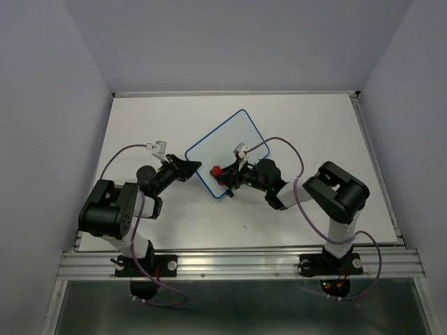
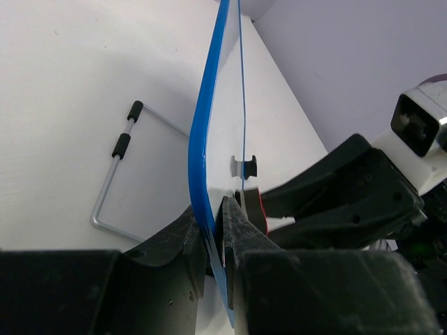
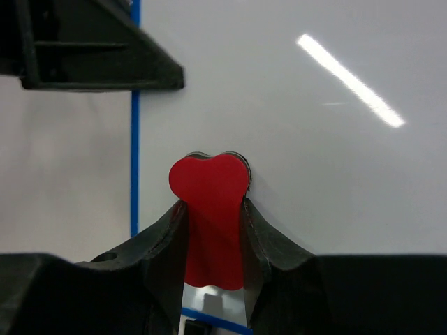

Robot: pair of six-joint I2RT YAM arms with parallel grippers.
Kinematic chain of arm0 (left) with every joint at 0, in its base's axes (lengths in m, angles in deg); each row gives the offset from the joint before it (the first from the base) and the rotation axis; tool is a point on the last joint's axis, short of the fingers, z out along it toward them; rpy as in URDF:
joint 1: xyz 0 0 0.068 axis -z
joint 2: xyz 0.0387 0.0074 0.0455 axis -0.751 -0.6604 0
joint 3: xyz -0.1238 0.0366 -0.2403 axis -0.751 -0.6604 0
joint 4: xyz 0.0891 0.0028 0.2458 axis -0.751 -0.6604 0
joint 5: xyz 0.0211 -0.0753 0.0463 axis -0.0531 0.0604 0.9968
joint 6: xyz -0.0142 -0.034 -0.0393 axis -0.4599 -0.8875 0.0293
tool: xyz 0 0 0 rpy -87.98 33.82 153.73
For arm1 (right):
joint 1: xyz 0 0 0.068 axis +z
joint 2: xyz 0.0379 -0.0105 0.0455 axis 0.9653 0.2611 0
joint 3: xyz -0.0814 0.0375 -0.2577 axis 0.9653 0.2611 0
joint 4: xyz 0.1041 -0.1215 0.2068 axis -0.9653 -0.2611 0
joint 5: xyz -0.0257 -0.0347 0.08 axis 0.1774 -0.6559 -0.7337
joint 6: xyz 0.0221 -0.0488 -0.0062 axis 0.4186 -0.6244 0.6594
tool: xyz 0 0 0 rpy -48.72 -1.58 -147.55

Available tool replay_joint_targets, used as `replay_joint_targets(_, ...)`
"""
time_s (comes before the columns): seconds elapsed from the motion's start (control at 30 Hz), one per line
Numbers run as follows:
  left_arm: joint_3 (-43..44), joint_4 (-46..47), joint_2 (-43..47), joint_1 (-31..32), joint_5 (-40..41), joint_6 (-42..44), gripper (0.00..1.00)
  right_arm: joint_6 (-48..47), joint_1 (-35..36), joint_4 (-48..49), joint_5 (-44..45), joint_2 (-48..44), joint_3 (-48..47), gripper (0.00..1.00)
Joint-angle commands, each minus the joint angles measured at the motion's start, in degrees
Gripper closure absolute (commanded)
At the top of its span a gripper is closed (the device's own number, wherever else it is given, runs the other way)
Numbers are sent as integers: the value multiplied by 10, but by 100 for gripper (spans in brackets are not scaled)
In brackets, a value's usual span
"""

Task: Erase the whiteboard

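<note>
The whiteboard [image 1: 234, 139], white with a thin blue rim, lies askew at the table's middle. No drawn marks show on it in any view. My left gripper [image 1: 198, 167] is shut on its near-left rim; in the left wrist view the blue rim [image 2: 202, 125] runs between the fingers of this gripper [image 2: 216, 230]. My right gripper [image 1: 226, 174] is shut on a red heart-shaped eraser [image 1: 218, 170]. In the right wrist view this gripper [image 3: 209, 206] presses the eraser [image 3: 209, 223] on the board [image 3: 314, 139], near its left rim.
A bent metal wire with black sleeves [image 2: 105, 181] lies by the board's rim on the white tabletop [image 1: 140, 118]. The left gripper's body [image 3: 91, 42] shows close to the eraser. Grey walls enclose the table on three sides.
</note>
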Motion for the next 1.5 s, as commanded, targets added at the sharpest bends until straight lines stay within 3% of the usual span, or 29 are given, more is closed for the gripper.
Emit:
replay_joint_targets(0.0, -2, 79, -14, 4, 9, 58, 100, -10, 9, -37, 13, 11, -4, 98)
replay_joint_targets(0.23, -1, 80, -16, 5, 9, 59, 100, -5, -33, -57, 66, 0, -16, 99)
replay_joint_targets(0.47, 2, 75, -18, 5, 9, 59, 100, 26, -187, -58, 65, 3, -25, 99)
replay_joint_targets(0.7, 1, 72, -15, 5, 12, 61, 100, 31, -272, -80, 68, -11, -26, 99)
replay_joint_targets(1.0, 3, 61, -10, 5, 11, 64, 100, 32, -283, -110, 133, -104, 11, 96)
replay_joint_targets(1.1, 2, 54, -3, 5, 16, 64, 100, 54, -283, -191, 163, -128, 4, 95)
replay_joint_targets(1.2, 0, 49, 4, 6, 19, 67, 100, 118, -283, -288, 266, -155, -3, 94)
replay_joint_targets(1.33, -1, 35, 13, 7, 25, 71, 100, 165, -283, -451, 337, -169, -51, 90)
replay_joint_targets(1.47, -1, 31, 14, 8, 29, 72, 98, 203, -283, -550, 373, -179, -80, 90)
